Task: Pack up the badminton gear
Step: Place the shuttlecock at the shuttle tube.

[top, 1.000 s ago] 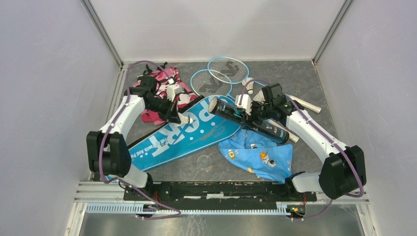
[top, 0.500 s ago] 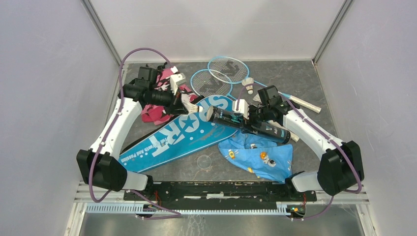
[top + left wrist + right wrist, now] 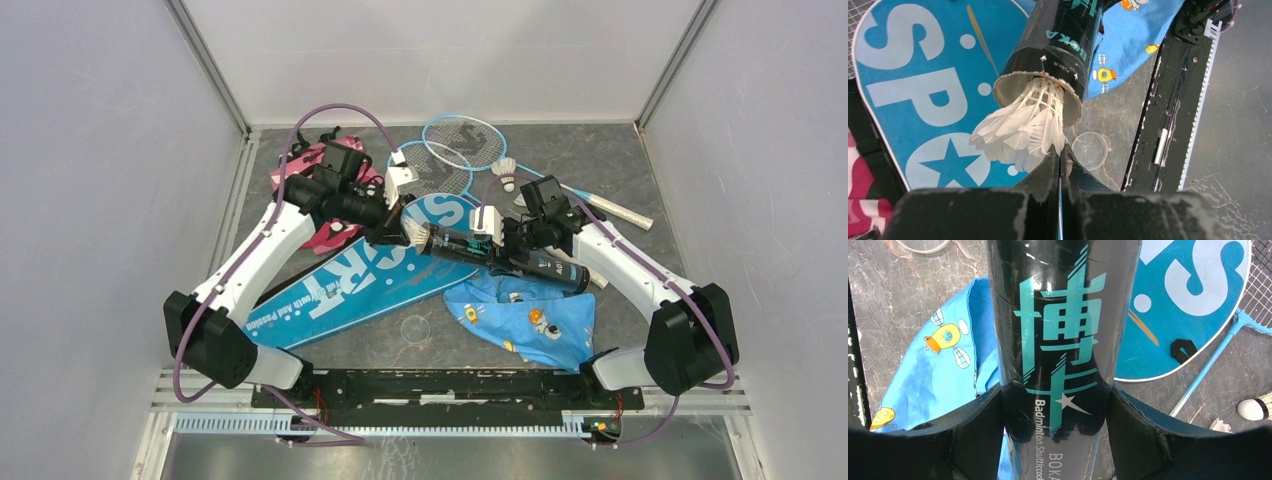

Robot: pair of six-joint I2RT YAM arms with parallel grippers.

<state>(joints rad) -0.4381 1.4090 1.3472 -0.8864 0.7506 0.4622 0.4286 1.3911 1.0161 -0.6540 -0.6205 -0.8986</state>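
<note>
Left gripper (image 3: 1060, 159) pinched shut on feather shuttlecock (image 3: 1020, 127), cork end at mouth of black shuttlecock tube (image 3: 1058, 35) | right gripper (image 3: 1055, 412) clamped round tube mid-body, raised over SPORT cover (image 3: 330, 285) | early stage, judged: second shuttlecock (image 3: 508, 172), racquets (image 3: 430, 170) and cover unpacked

Soft, even overhead light is filling the enclosure (image 3: 440, 60) and leaving barely any shadow, a pale sheen is running down the black tube (image 3: 1063, 340) in the right wrist view, and the shuttlecock (image 3: 1020, 127) feathers are glowing close to washed-out white
</note>
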